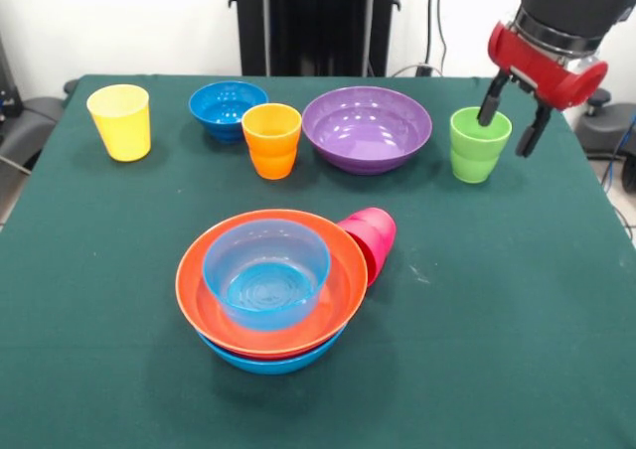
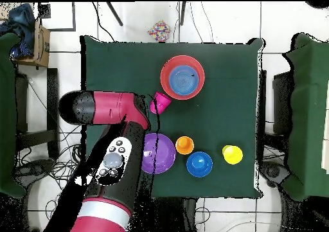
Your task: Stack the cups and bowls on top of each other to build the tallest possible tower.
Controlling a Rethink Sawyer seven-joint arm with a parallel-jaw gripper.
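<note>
- Gripper [image 1: 510,118] spread wide, both fingers still higher than green cup [image 1: 479,146], near tabletop's far right edge.
- Tower [image 1: 271,288] mid-table, toward near edge; pink cup [image 1: 373,238] on its side against it.

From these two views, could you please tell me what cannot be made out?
- Light green plastic cup: absent from the overhead view, hidden under the red and black arm.
- Claw: likewise hidden overhead by the arm.
- Stack of bowls: the front view does not settle how many lie beneath the large orange bowl.
</note>
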